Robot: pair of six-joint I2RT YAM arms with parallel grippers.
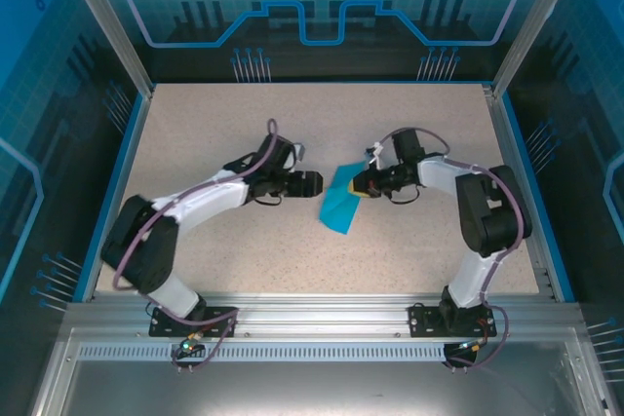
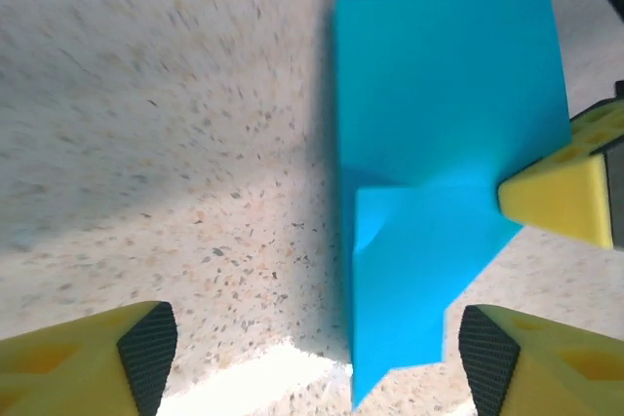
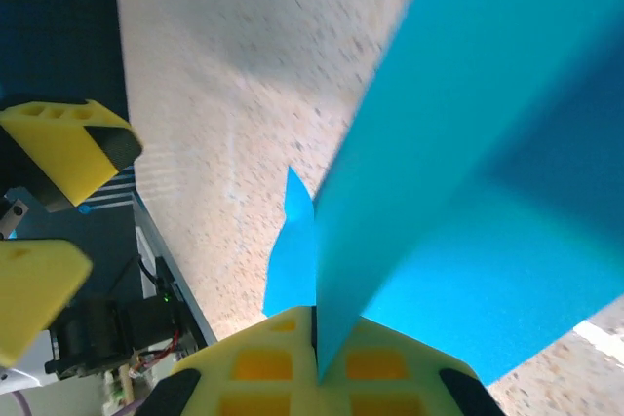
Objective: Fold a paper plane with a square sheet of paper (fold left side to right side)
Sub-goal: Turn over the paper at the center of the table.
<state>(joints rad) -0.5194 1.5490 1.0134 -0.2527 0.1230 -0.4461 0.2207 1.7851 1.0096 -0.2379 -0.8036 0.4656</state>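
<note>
My right gripper (image 1: 367, 185) pinches the thin teal-blue square sheet of paper (image 1: 341, 206) at mid speckled tabletop (image 1: 244, 260); left gripper (image 1: 316, 182) gapes just beside it. Some creases show; I judge most folds remain.

Look down at your speckled table (image 1: 244, 260). The blue paper (image 1: 339, 207) lies near the middle, folded into a long slanted shape with its low end toward you. Your left gripper (image 1: 314, 182) points at it from the left and sits just beside its upper part. Your right gripper (image 1: 361, 185) points at it from the other side, and its yellow tip touches the paper's right edge. Both arms are bent like elbows and stand on the metal rail (image 1: 322, 314) at the near edge. A darker blue strip (image 1: 112, 192) runs along the table's sides.
</note>
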